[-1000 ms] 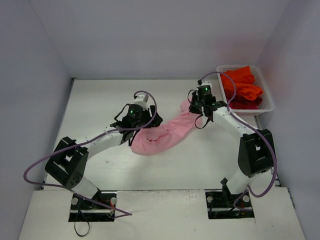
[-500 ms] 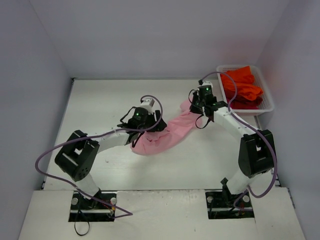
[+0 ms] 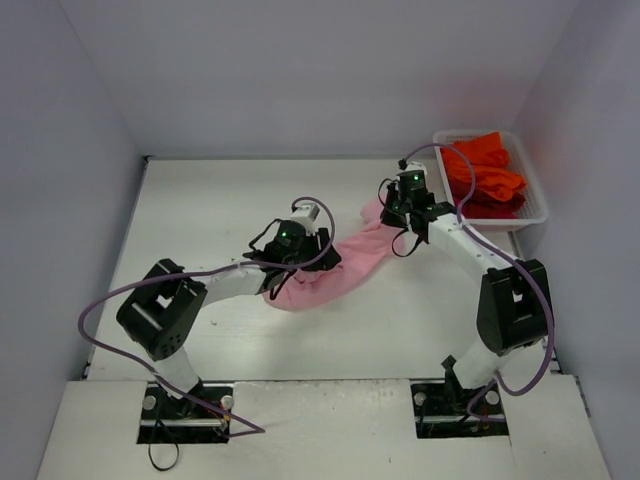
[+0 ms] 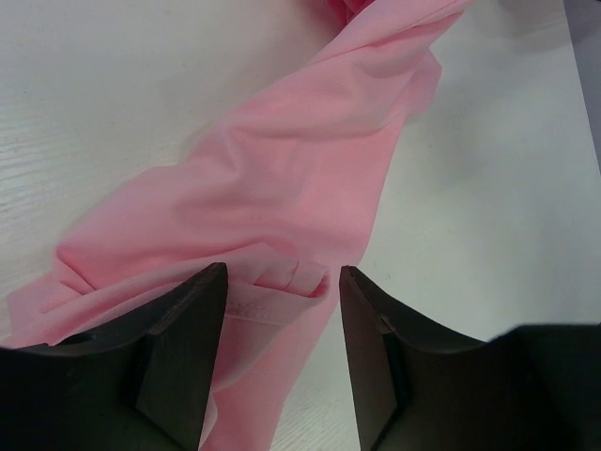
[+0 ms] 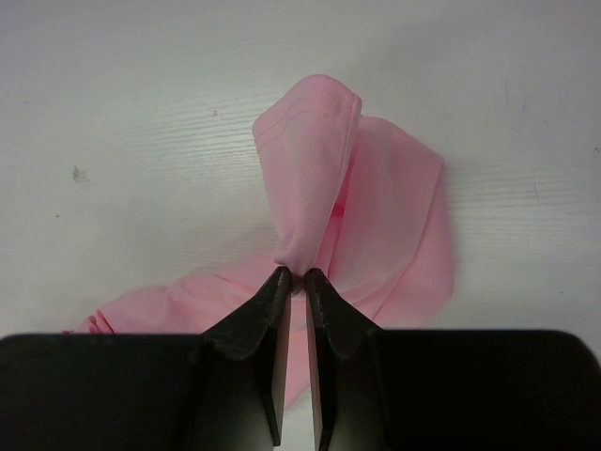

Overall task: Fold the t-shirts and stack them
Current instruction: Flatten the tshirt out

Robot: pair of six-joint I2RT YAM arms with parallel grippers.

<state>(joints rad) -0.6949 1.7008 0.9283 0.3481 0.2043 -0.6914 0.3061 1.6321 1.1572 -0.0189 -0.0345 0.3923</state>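
The light pink t-shirt (image 3: 345, 262) lies stretched in a crumpled band across the middle of the table. My right gripper (image 3: 388, 212) is shut on its far right end, pinching a fold of pink cloth (image 5: 310, 178) at the fingertips. My left gripper (image 3: 318, 262) is open over the shirt's near left part, its jaws straddling a hem of the pink shirt (image 4: 282, 188). The orange-red t-shirts (image 3: 484, 172) lie heaped in the white mesh basket (image 3: 538, 200) at the far right.
White walls close in the table on the left, back and right. The basket stands against the right wall. Purple cables loop over both arms. Bare table (image 3: 200, 200) lies left of the shirt and in front of it.
My left gripper has moved a little to the right along the pink shirt. The right gripper has kept its hold and place.
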